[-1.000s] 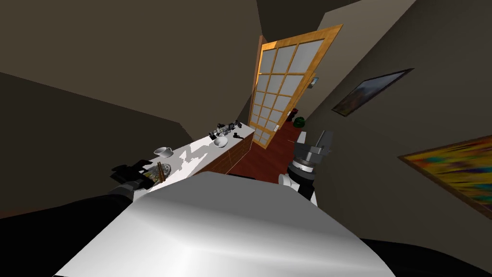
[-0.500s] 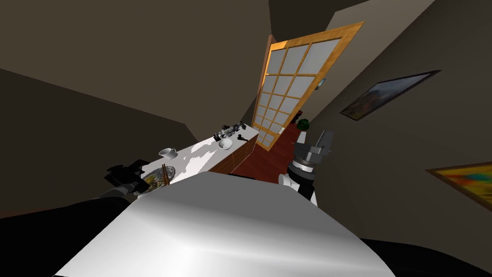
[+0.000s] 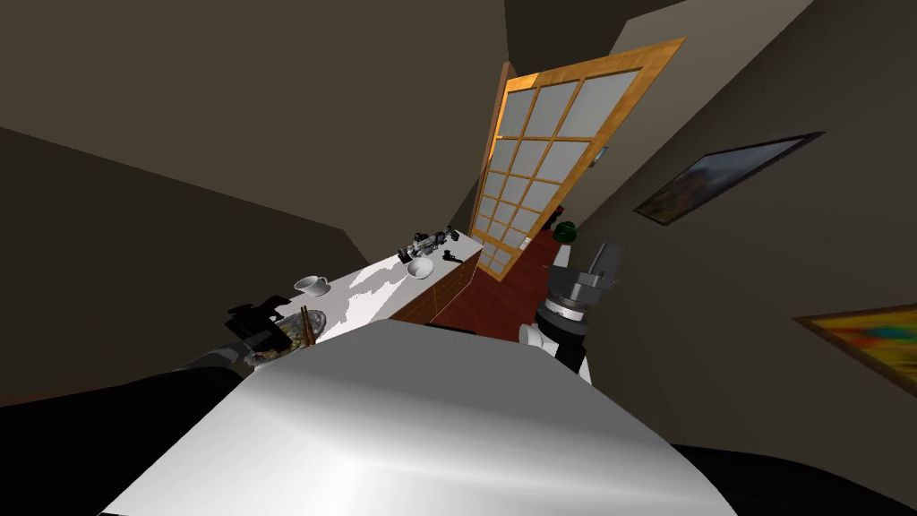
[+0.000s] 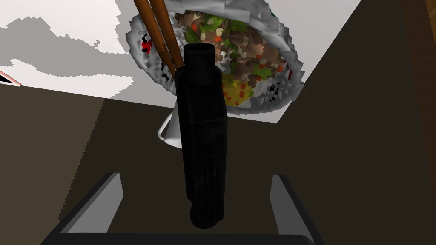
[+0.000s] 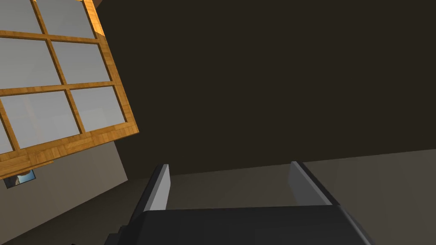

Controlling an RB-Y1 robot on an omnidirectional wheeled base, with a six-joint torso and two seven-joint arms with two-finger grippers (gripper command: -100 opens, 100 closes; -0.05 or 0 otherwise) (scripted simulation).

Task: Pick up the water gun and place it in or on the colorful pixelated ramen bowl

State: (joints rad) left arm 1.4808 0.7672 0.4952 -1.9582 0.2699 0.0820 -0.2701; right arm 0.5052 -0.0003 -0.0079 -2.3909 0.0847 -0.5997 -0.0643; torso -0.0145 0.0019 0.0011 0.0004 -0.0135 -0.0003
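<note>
The black water gun (image 4: 202,140) is seen between the spread fingers of the left claw (image 4: 196,178) and is touched by neither. Its muzzle is held over the rim of the pixelated ramen bowl (image 4: 291,68), beside the brown chopsticks (image 4: 157,25). The bowl is set on the white desk (image 3: 385,278), lower left in the head view. The right claw (image 3: 587,260) is held open, right of centre.

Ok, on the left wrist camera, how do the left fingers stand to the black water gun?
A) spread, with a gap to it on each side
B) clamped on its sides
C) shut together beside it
A: the left gripper has its fingers wide apart, clear of the water gun between them, whose far end shows over the ramen bowl.
</note>
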